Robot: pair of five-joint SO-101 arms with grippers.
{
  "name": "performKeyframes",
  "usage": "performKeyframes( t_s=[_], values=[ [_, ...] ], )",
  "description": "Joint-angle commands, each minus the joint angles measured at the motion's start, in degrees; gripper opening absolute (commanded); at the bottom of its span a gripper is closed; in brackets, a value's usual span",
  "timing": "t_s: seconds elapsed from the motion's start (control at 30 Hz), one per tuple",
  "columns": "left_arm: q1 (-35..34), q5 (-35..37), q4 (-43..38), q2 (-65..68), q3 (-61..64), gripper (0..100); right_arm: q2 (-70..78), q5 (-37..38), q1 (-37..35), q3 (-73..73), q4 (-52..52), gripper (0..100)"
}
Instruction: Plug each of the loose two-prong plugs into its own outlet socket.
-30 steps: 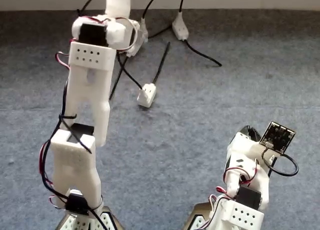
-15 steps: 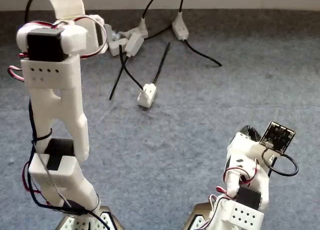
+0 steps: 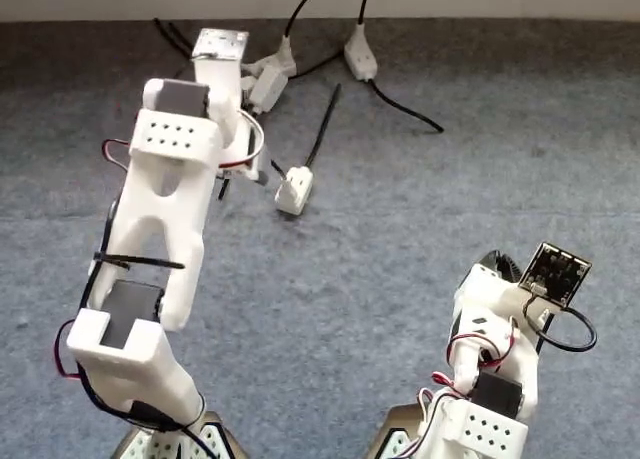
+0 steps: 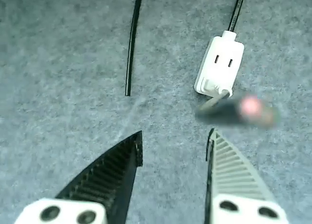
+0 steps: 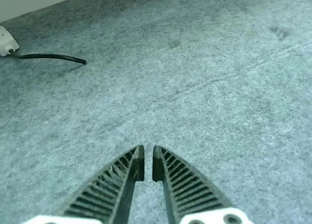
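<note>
In the left wrist view my left gripper [image 4: 173, 138] hangs open over the grey carpet with nothing between its fingers. Just beyond its white finger [image 4: 219, 155] lies a white outlet socket [image 4: 219, 70] with two slots facing up and a black cord. A blurred dark thing with a pink spot [image 4: 239, 109] sits against the socket's near end; I cannot tell what it is. In the high view the left arm [image 3: 170, 179] reaches far up the table beside a white socket [image 3: 293, 190]. My right gripper [image 5: 147, 163] is shut and holds nothing, low over bare carpet.
Two more white sockets or plugs [image 3: 360, 54] [image 3: 268, 82] lie at the far edge among black cords. A loose black cable end [image 4: 131, 43] lies beyond the left gripper's black finger. The right arm [image 3: 500, 359] stays folded at the near right. A cord end [image 5: 48, 57] lies far off.
The left arm swung to the left half a second ago and has come back right, lower and closer to the middle socket. The right arm has not moved.
</note>
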Motion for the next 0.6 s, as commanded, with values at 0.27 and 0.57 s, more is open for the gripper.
performKeyframes(
  t_s=[0.27, 0.57],
  values=[
    [8.7, -4.5, -39.0, -2.0, 29.6, 22, 0.0, 0.8, -0.4, 6.7, -1.4, 5.2],
    [8.0, -4.7, -45.0, -1.7, 31.8, 22, 0.0, 0.8, -0.4, 6.7, -1.4, 5.2]
  ],
)
